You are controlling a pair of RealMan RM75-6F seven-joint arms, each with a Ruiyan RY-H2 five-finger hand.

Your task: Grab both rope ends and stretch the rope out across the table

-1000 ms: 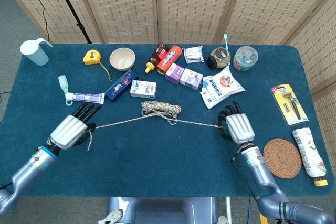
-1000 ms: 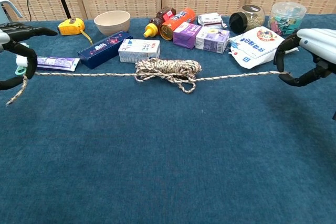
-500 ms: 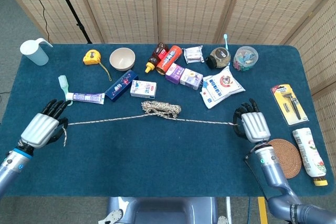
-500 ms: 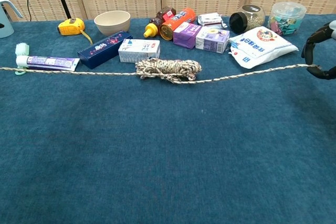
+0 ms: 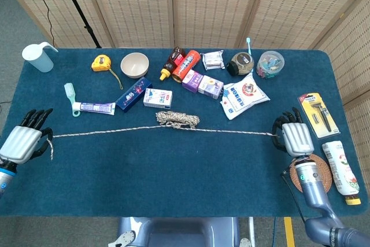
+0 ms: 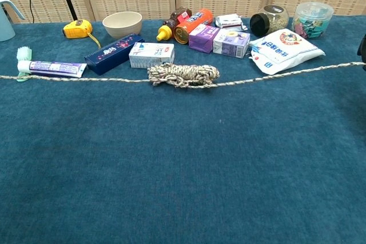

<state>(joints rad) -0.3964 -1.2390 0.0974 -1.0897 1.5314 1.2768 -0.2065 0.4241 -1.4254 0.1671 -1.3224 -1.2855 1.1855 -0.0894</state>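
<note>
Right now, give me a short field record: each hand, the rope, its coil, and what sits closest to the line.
left hand: near the table's left edge, holds one rope end, a short tail hanging past its fingers
right hand: near the right side, holds the other end
rope: runs across the table between the hands
coil: a bundle not yet paid out, mid-table
nearest items: toothpaste tube and white box just behind the line; woven coaster by the right wrist
</note>
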